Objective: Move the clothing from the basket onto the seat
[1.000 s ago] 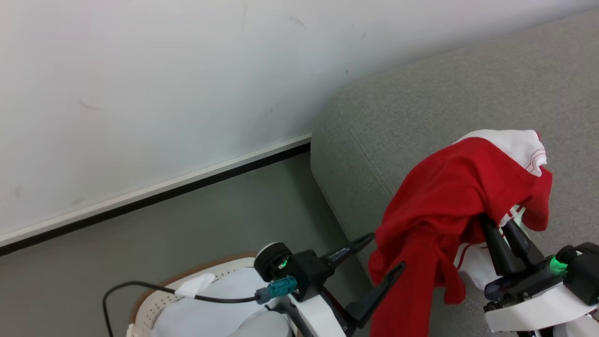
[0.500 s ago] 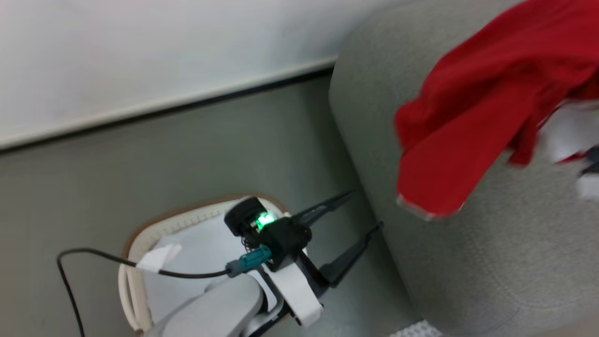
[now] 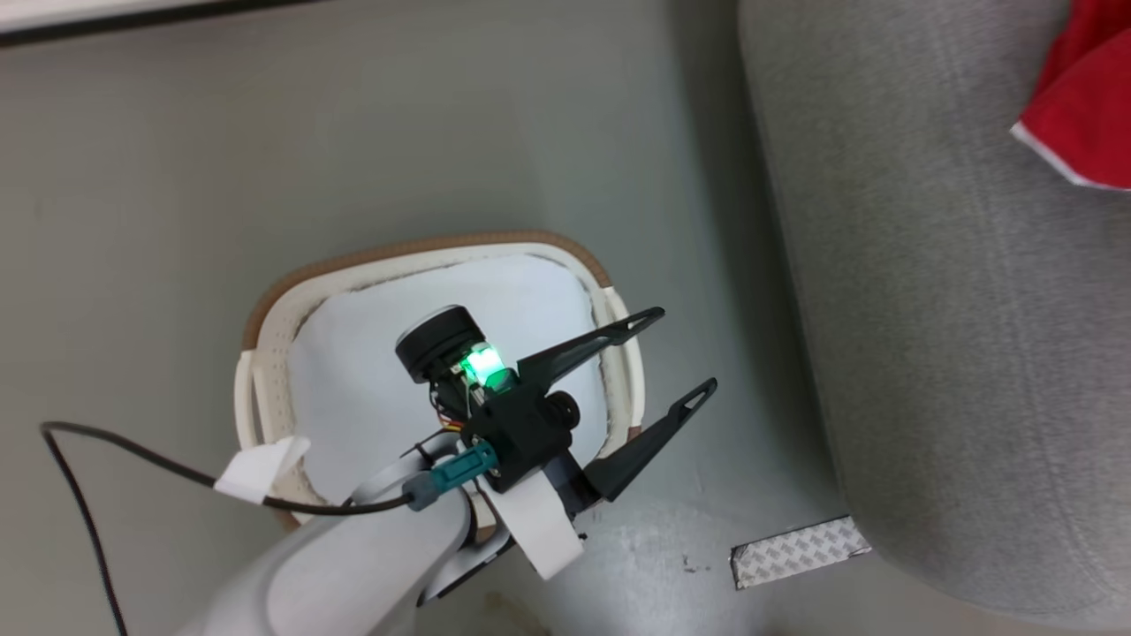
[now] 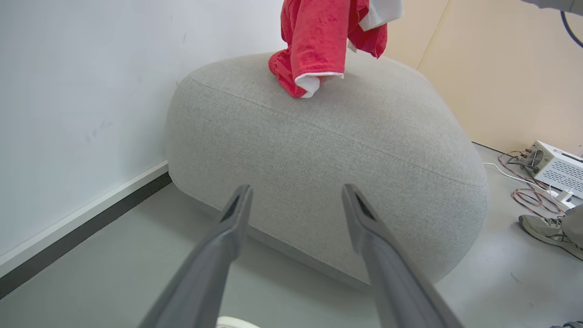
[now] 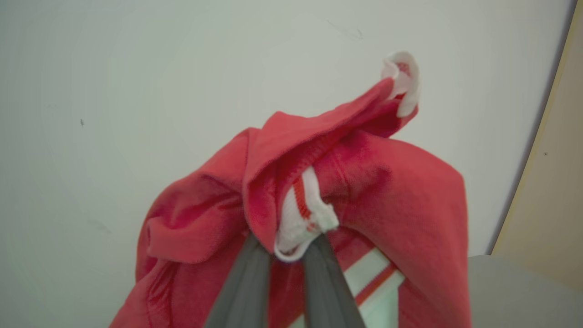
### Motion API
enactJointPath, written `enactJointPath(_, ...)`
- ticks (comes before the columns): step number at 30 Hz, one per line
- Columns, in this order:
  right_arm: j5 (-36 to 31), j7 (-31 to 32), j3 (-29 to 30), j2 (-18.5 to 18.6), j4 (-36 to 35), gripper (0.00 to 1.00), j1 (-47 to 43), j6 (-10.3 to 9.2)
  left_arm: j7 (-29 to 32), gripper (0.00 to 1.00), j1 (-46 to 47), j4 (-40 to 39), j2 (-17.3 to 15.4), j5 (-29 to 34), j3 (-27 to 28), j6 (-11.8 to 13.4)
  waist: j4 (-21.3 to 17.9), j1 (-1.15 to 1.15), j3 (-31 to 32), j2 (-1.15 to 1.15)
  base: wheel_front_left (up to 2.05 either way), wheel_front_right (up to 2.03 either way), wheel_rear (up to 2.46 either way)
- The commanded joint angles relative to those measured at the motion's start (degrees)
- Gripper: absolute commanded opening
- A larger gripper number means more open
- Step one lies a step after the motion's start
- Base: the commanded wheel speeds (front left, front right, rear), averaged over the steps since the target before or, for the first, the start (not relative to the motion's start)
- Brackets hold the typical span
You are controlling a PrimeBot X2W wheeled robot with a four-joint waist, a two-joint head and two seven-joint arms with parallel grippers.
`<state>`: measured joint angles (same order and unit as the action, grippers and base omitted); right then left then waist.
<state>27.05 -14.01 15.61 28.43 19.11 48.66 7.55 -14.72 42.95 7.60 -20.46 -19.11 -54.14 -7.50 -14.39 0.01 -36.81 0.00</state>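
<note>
Red-and-white garment [image 5: 364, 182] hangs from the right gripper [image 5: 291, 243], jaws narrow on a white hem, above the grey sofa [image 4: 328, 150], its lowest fold apparently touching the top, probably ready for lowering. Left gripper [image 3: 687, 349], jaws wide and empty, hovers over the laundry basket [image 3: 424, 247].

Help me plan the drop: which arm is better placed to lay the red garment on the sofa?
Right. The right claw is shut on the clothing, which hangs over the seat. The left claw is open and empty, above the basket.
</note>
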Motion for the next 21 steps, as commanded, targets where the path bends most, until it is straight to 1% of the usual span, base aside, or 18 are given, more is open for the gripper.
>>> enactJointPath(1,-0.8,-0.3,1.0,0.6,0.5,0.00,1.3,-0.12,-0.2,1.00,0.5,-0.1,-0.5,0.3,0.2,0.1,1.5,-0.01,-1.9,0.00,0.00,0.00,0.00)
enactJointPath(3,-2.2,0.0,3.0,0.7,2.6,0.00,2.2,-0.12,-0.2,1.00,0.6,0.0,-0.8,0.1,0.4,0.1,1.8,-0.01,-2.6,0.00,0.00,0.00,0.00)
enactJointPath(5,-3.8,1.4,3.5,0.6,4.9,0.00,2.4,-0.12,-0.3,1.00,0.6,0.0,-1.0,-0.2,0.6,0.2,2.1,-0.01,-3.2,0.00,0.00,0.00,0.00)
enactJointPath(8,-5.5,6.7,1.7,-0.4,8.7,0.00,0.8,-0.12,-0.3,1.00,0.2,0.2,-1.3,-0.7,0.9,0.3,2.2,-0.01,-3.7,0.00,0.00,0.00,0.00)
enactJointPath(14,-4.4,15.8,-0.1,-2.3,16.1,0.00,-1.5,-0.12,-0.3,1.00,-0.4,0.9,-0.9,-1.1,0.9,0.2,2.6,-0.01,-2.8,0.00,0.00,0.00,0.00)
enactJointPath(16,-4.0,18.8,-1.1,-1.5,18.1,0.00,-2.3,-0.12,-0.4,1.00,-0.6,1.3,-0.6,-1.5,1.0,0.3,2.8,-0.01,-1.8,0.00,0.00,0.00,0.00)
enactJointPath(19,-2.9,21.5,-2.7,-0.4,19.7,0.00,-3.0,-0.12,-0.4,1.00,-1.0,2.0,0.0,-1.9,1.1,0.3,3.0,-0.01,0.0,0.00,0.00,0.00,0.00)
enactJointPath(20,-2.7,22.0,-3.3,-0.1,20.1,0.25,-3.2,-0.12,-0.4,1.00,-1.1,2.3,0.3,-2.0,1.2,0.3,3.0,-0.01,0.7,0.00,0.00,0.00,0.00)
enactJointPath(21,-2.5,22.5,-4.0,0.3,20.3,0.46,-3.4,-0.12,-0.4,1.00,-1.3,2.6,0.6,-2.0,1.3,0.3,3.0,-0.01,1.6,0.00,0.00,0.00,0.00)
